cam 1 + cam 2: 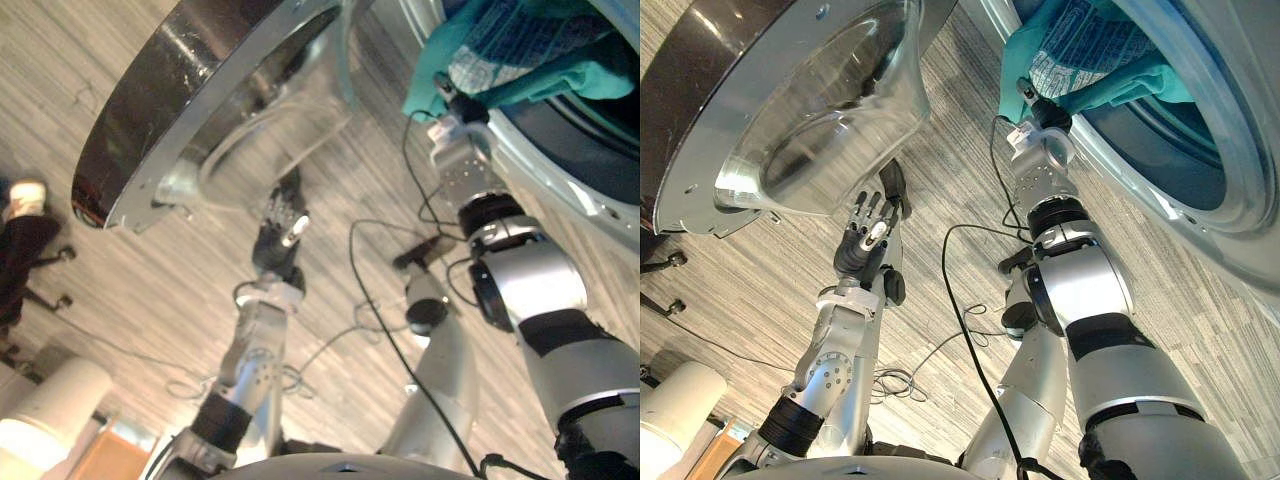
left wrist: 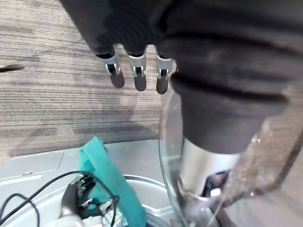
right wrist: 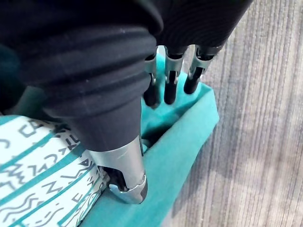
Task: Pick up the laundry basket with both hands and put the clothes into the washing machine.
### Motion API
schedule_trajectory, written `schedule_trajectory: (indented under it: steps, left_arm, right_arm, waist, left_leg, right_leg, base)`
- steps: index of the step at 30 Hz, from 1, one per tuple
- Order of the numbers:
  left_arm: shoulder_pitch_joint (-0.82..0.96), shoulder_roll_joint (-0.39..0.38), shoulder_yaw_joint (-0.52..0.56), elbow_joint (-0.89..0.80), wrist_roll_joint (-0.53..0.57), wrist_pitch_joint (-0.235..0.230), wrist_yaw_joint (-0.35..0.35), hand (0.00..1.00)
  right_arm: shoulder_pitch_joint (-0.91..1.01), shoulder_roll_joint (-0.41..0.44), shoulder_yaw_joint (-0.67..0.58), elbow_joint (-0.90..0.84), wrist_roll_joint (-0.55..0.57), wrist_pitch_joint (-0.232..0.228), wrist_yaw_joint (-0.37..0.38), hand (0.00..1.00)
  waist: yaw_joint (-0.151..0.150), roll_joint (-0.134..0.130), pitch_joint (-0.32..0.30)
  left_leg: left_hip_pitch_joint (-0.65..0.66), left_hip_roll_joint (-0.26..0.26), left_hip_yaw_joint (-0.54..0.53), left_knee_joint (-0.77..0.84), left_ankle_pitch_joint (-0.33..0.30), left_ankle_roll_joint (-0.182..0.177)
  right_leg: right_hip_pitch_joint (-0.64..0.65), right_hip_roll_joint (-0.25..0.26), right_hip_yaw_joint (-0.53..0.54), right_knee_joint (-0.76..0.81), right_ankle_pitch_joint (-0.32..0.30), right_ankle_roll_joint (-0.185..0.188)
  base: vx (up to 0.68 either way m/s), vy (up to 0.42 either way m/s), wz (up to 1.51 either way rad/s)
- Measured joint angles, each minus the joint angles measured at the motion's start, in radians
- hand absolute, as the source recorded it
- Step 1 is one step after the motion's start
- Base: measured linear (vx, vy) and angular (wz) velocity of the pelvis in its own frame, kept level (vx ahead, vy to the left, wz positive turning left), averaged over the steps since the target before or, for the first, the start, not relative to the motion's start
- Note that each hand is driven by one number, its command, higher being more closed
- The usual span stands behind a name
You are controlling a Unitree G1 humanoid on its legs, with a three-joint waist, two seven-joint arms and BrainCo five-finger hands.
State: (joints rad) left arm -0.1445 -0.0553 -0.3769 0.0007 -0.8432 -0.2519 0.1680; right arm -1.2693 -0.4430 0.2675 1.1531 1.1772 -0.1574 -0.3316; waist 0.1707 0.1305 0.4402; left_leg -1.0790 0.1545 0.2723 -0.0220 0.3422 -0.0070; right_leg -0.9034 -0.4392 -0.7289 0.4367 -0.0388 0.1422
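1. Round washer door (image 1: 690,70) stands open on the left, its glass bowl (image 1: 830,110) bulging over the grey striped floor (image 1: 730,300).
2. Left hand (image 1: 868,238) is just beside the bowl's edge, fingers (image 2: 137,78) straight and released, holding nothing.
3. Right hand (image 1: 1040,122) is at the drum mouth. Its fingers (image 3: 170,90) are straight, not clenched, with tips pressing the teal cloth (image 3: 184,146) and thumb by the patterned cloth (image 3: 38,175).
4. Both cloths sit in the washing machine (image 1: 1230,110) opening, the teal one drooping over the rim.

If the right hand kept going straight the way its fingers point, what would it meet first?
The teal cloth, lying just past the fingertips of the right hand; whether they touch is unclear.
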Motion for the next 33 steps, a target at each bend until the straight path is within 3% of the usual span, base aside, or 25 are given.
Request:
schedule_trajectory:
  steps: [4, 10, 13, 15, 17, 18, 19, 20, 23, 28, 29, 30, 33]
  left_arm:
    - [0.001, -0.003, 0.020, -0.053, -0.009, -0.002, 0.002, 0.00]
    - [0.002, -0.003, 0.021, -0.111, -0.019, -0.009, 0.000, 0.00]
    - [0.004, -0.004, 0.028, -0.106, -0.020, -0.016, 0.000, 0.00]
    - [0.006, -0.004, 0.033, -0.101, -0.019, -0.016, 0.000, 0.00]
    - [0.022, -0.004, 0.065, -0.098, -0.019, -0.017, -0.002, 0.00]
    - [0.028, -0.004, 0.073, -0.098, -0.019, -0.018, -0.002, 0.00]
    - [0.037, -0.002, 0.080, -0.096, -0.019, -0.019, -0.003, 0.00]
    - [0.047, 0.002, 0.063, -0.098, -0.019, -0.017, -0.009, 0.00]
    - [0.078, 0.003, 0.064, -0.090, -0.019, -0.011, -0.010, 0.00]
    - [0.121, 0.000, 0.049, -0.098, -0.019, -0.001, -0.039, 0.00]
    - [0.127, 0.000, 0.045, -0.098, -0.019, 0.000, -0.044, 0.00]
    - [0.142, 0.002, 0.033, -0.092, -0.019, 0.007, -0.046, 0.00]
    - [0.165, 0.012, 0.014, -0.088, -0.019, 0.011, -0.053, 0.00]
  right_arm:
    - [-0.001, 0.000, -0.016, -0.043, 0.003, 0.021, -0.008, 1.00]
    - [0.014, 0.015, -0.158, -0.081, 0.030, 0.036, -0.027, 1.00]
    - [0.117, 0.059, -0.273, -0.280, 0.036, 0.034, -0.072, 1.00]
    - [0.179, 0.071, -0.324, -0.456, 0.031, -0.019, -0.072, 1.00]
    - [0.191, 0.050, -0.451, -0.651, -0.011, -0.169, -0.065, 1.00]
    - [0.202, 0.030, -0.487, -0.698, -0.026, -0.209, -0.063, 1.00]
    - [0.199, -0.010, -0.522, -0.698, -0.075, -0.288, -0.045, 1.00]
    - [0.210, 0.017, -0.557, -0.727, -0.076, -0.291, -0.064, 1.00]
    - [0.264, 0.077, -0.633, -0.794, -0.063, -0.301, -0.096, 1.00]
    - [0.279, 0.117, -0.649, -0.805, -0.060, -0.311, -0.164, 1.00]
    - [0.279, 0.118, -0.649, -0.805, -0.072, -0.314, -0.179, 0.00]
    - [0.280, 0.118, -0.648, -0.803, -0.111, -0.319, -0.218, 0.00]
    - [0.268, 0.113, -0.616, -0.740, -0.193, -0.291, -0.224, 0.00]
  waist:
    - [-0.001, -0.020, 0.013]
    - [0.010, -0.028, 0.018]
    - [0.014, -0.031, 0.020]
    - [0.002, -0.031, 0.020]
    - [-0.023, -0.036, 0.019]
    - [-0.026, -0.044, 0.019]
    - [-0.024, -0.066, 0.020]
    - [-0.009, -0.068, 0.019]
    - [-0.008, -0.073, 0.017]
    - [-0.011, -0.073, 0.017]
    - [-0.011, -0.073, 0.017]
    - [-0.011, -0.073, 0.017]
    - [-0.022, -0.073, 0.017]
  left_leg:
    - [-0.003, 0.015, 0.000, 0.000, 0.004, 0.005]
    - [-0.002, 0.024, 0.001, 0.025, 0.002, 0.017]
    - [0.000, 0.036, -0.002, 0.064, -0.001, 0.021]
    - [0.012, 0.045, -0.002, 0.096, -0.009, 0.031]
    - [0.038, 0.052, -0.001, 0.099, -0.011, 0.029]
    - [0.048, 0.054, 0.000, 0.097, -0.014, 0.026]
    - [0.067, 0.060, 0.010, 0.091, -0.028, 0.014]
    - [0.070, 0.063, 0.011, 0.090, -0.035, 0.005]
    - [0.092, 0.060, 0.013, 0.096, -0.026, 0.013]
    - [0.106, 0.061, 0.016, 0.110, -0.026, 0.017]
    - [0.106, 0.061, 0.016, 0.110, -0.026, 0.017]
    - [0.107, 0.061, 0.017, 0.110, -0.026, 0.017]
    - [0.107, 0.063, 0.021, 0.111, -0.026, 0.017]
  right_leg:
    - [0.001, 0.023, 0.001, -0.028, 0.015, -0.003]
    - [0.018, 0.034, 0.001, -0.045, 0.031, -0.005]
    - [0.045, 0.042, -0.004, -0.051, 0.032, -0.005]
    - [0.067, 0.043, 0.000, -0.042, 0.032, -0.005]
    - [0.082, 0.042, 0.009, -0.028, 0.031, -0.004]
    - [0.082, 0.041, 0.017, -0.024, 0.030, -0.004]
    - [0.082, 0.041, 0.032, -0.016, 0.023, -0.001]
    - [0.082, 0.041, 0.032, -0.005, 0.014, -0.004]
    - [0.111, 0.029, 0.020, 0.010, 0.014, -0.011]
    - [0.140, 0.029, 0.008, 0.004, 0.015, -0.012]
    - [0.140, 0.029, 0.008, 0.004, 0.015, -0.012]
    - [0.139, 0.029, 0.008, 0.002, 0.015, -0.012]
    - [0.135, 0.030, 0.016, -0.007, 0.015, -0.012]
  base:
    - [0.04, -0.037, -0.13]
    - [0.03, -0.026, -0.04]
    - [0.02, -0.027, 0.02]
    - [0.01, -0.044, -0.02]
    - [-0.02, -0.050, -0.10]
    - [-0.04, -0.051, -0.22]
    - [-0.05, -0.062, -0.17]
    - [-0.04, -0.065, -0.07]
    - [0.00, -0.064, 0.18]
    - [0.04, -0.074, 0.04]
    - [0.05, -0.081, 0.00]
    - [0.05, -0.064, -0.02]
    - [0.03, -0.059, -0.04]
